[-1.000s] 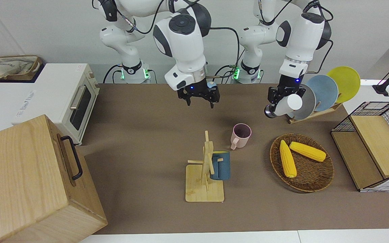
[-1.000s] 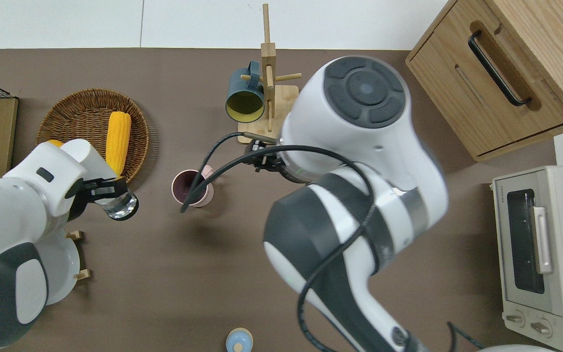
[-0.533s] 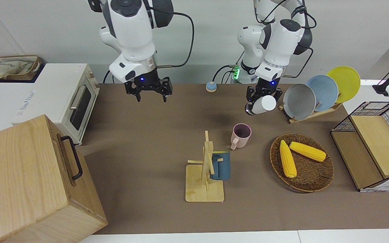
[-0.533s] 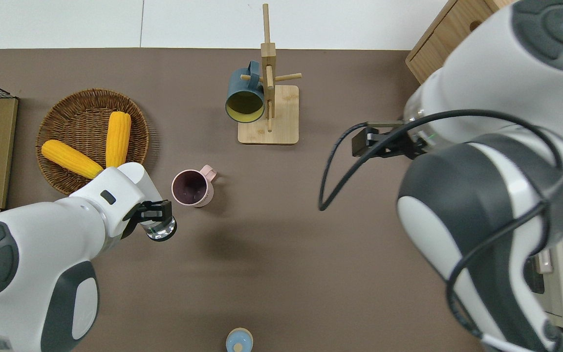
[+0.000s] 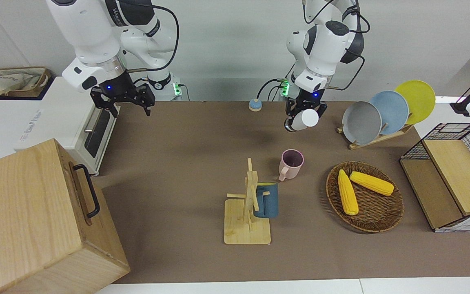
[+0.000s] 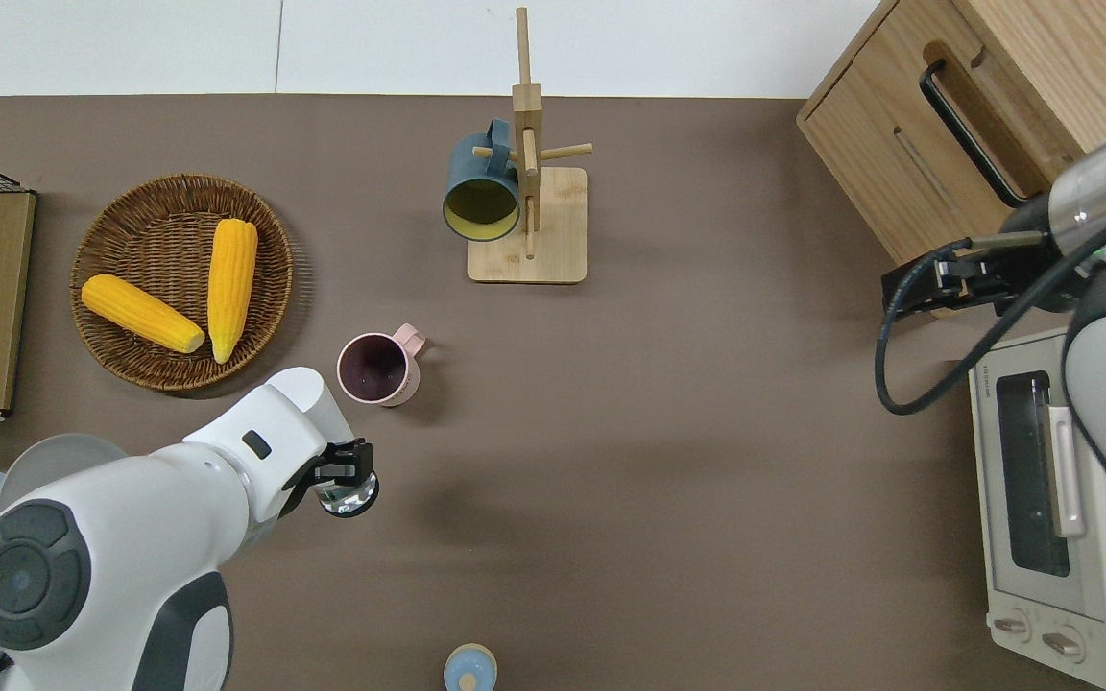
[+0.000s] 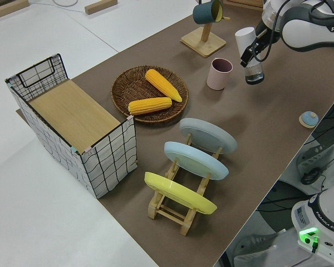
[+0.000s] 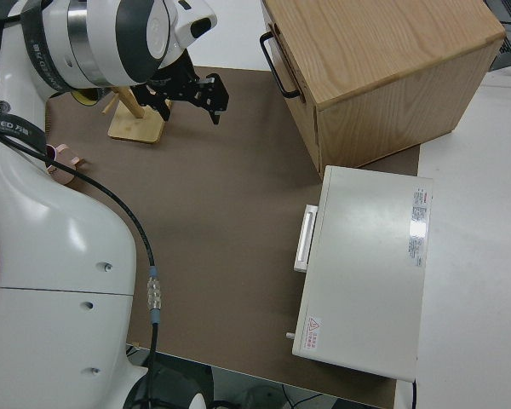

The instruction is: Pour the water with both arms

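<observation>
White container pinched in left gripper [image 6: 340, 472], held upright over bare table just short of pink mug [image 6: 375, 369], likely so nothing spills. Right gripper [image 5: 123, 99] spread open, empty, by toaster oven [image 5: 96, 122].

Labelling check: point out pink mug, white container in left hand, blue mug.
pink mug [image 6: 371, 369], overhead view, dark inside.
white container, left side view, clear wall below left hand.
blue mug [image 5: 266, 202], front view, outer wall.

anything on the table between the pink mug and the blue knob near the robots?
Only bare brown mat between the pink mug and the blue knob, as the overhead view shows. The left gripper holds a white container in the air just beside that line.
</observation>
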